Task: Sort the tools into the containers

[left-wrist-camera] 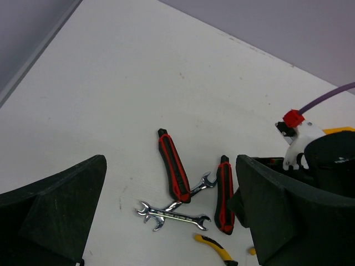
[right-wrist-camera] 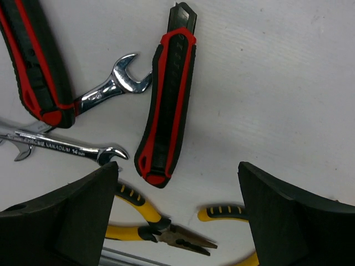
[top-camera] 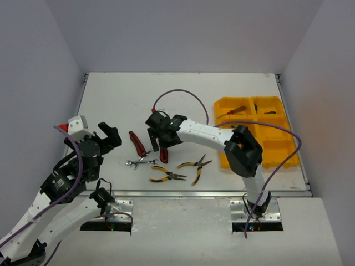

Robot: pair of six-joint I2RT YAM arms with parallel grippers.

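Red-handled utility knife [right-wrist-camera: 166, 105] is seen on the bench [right-wrist-camera: 277, 83] below the right fingers [right-wrist-camera: 61, 216], spread apart; left fingers [left-wrist-camera: 44, 210] are likewise spread.

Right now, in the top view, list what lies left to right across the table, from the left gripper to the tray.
left gripper → red-handled cutter → right gripper → right-hand pliers → yellow tray. Left out for overlap: the wrenches, the second cutter, the other pliers.

Robotics lab cell, white table [top-camera: 111, 105] boxed by bare grey walls [top-camera: 183, 33], cabled robot arm [top-camera: 244, 152] bolted on
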